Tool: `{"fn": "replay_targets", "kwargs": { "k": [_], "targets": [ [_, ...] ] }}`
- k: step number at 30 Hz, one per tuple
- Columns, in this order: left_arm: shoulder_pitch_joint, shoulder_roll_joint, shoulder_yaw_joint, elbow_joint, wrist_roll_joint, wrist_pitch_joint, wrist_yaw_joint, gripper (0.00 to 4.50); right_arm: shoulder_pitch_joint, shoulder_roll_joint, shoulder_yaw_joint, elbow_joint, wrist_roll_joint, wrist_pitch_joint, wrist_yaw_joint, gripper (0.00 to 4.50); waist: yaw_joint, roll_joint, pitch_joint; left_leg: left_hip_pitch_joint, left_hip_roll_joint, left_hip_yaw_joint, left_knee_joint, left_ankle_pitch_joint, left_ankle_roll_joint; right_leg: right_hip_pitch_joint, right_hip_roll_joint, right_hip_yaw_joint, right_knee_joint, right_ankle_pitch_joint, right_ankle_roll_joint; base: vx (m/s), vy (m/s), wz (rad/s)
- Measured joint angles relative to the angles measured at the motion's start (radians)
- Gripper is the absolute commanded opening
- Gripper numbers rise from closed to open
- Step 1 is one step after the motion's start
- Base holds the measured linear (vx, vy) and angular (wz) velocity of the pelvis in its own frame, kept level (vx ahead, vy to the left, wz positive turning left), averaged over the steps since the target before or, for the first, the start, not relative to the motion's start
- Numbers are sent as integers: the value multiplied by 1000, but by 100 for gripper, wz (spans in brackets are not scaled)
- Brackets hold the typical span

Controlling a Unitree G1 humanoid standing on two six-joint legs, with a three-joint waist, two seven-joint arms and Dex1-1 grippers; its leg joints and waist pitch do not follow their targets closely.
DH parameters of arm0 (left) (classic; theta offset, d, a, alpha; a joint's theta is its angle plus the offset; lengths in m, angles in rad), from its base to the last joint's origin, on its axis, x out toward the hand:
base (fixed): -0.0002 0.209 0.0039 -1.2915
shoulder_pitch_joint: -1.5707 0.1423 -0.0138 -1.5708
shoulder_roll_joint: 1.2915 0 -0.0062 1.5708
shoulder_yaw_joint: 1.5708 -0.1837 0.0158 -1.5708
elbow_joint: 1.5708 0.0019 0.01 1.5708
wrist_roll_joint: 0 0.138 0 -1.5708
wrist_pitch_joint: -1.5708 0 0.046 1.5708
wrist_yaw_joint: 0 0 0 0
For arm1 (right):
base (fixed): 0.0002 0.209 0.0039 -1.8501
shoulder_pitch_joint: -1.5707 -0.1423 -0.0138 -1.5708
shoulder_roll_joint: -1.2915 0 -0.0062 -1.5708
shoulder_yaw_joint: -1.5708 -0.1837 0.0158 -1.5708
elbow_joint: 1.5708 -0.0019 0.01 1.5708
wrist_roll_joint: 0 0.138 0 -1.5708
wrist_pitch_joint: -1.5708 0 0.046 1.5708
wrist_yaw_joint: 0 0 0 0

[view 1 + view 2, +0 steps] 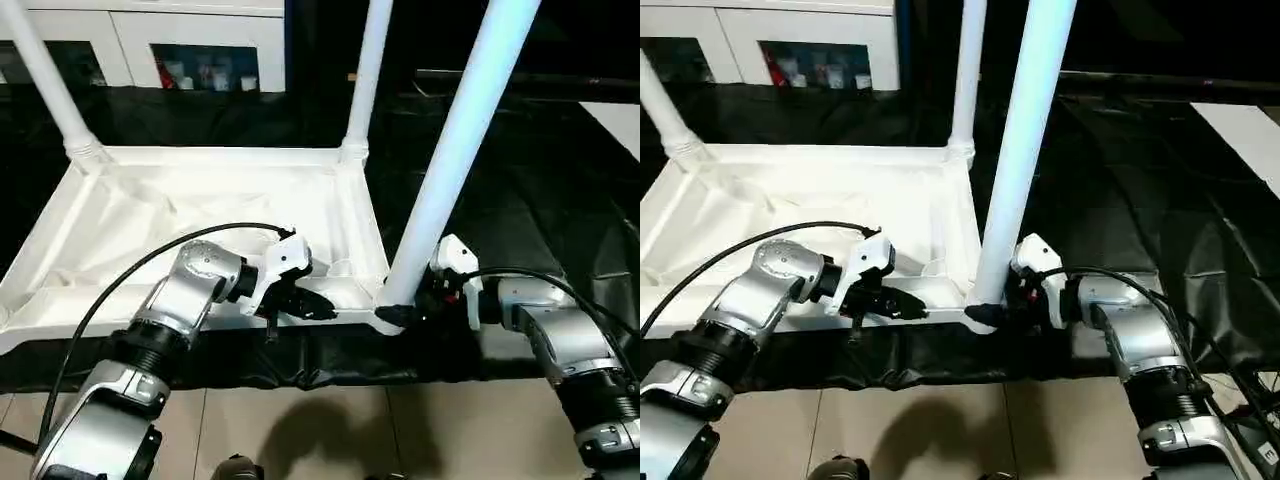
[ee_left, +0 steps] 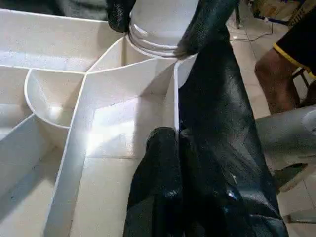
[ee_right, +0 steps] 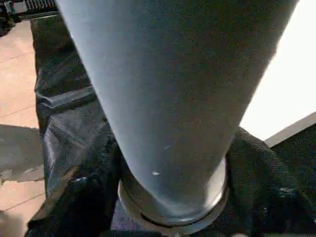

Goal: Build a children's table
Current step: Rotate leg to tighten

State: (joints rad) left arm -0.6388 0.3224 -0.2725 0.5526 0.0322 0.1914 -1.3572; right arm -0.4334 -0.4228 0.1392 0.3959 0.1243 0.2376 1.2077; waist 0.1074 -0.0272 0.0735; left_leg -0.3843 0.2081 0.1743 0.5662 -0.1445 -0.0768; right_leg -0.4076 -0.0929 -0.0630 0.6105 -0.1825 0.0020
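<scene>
The children's table lies upside down on a black cloth, its white ribbed underside (image 1: 200, 195) facing up. Three white legs stand in corner sockets: far left (image 1: 40, 70), far right (image 1: 365, 70) and near right (image 1: 455, 150). My left gripper (image 1: 318, 305) is at the near edge, shut on the thin rim wall (image 2: 176, 108) beside the near right corner. My right gripper (image 1: 405, 310) reaches in from the right. Its black fingers (image 2: 207, 24) sit on both sides of the near right leg's ringed base (image 3: 173, 207) and press against it.
The black cloth (image 1: 520, 200) spreads to the right of the table and hangs over the near edge above a tiled floor (image 1: 330, 420). White cabinets (image 1: 200, 50) stand at the back. A person's leg (image 2: 276, 74) is near the corner.
</scene>
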Motion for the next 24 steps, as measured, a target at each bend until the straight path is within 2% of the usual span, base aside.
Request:
{"fn": "replay_targets", "kwargs": {
  "k": [5,8,10,12,17,18,24],
  "targets": [
    [0,4,0,0,0,0,-3,0,1,4,1,0,0,0,0,266,1,0,0,0,0,0,0,0,0,0,0,0,1,0,0,0,0,0],
    [0,1,6,7,1,0,36,0,13,33,-17,2,-1,-5,-59,264,1,-1,-1,1,1,0,1,0,0,0,0,0,2,0,0,0,0,0],
    [-1,-11,21,19,6,1,85,0,14,70,-43,21,-5,-11,-133,264,-1,-2,-2,2,1,0,2,0,0,1,0,0,2,1,-1,0,0,0],
    [-16,-51,41,46,34,12,187,0,8,150,-103,70,-12,-34,-291,264,-8,-4,-3,2,1,-1,4,0,0,1,0,0,3,1,-1,0,0,0],
    [-27,-137,62,61,45,52,347,0,-7,231,-184,123,-10,-53,-505,264,-16,-5,-3,1,-1,-1,5,0,0,2,-1,2,0,2,-2,0,0,0],
    [-26,-163,70,62,46,69,387,0,-15,265,-216,137,-6,-52,-563,263,-17,-5,-3,1,-1,-1,4,0,1,2,-1,2,0,2,-2,0,0,0],
    [-1,-208,82,24,51,98,480,0,-33,353,-273,161,-2,-78,-722,263,-19,-2,-4,1,1,-1,0,0,0,1,0,0,0,1,-1,0,0,0]
  ]
}}
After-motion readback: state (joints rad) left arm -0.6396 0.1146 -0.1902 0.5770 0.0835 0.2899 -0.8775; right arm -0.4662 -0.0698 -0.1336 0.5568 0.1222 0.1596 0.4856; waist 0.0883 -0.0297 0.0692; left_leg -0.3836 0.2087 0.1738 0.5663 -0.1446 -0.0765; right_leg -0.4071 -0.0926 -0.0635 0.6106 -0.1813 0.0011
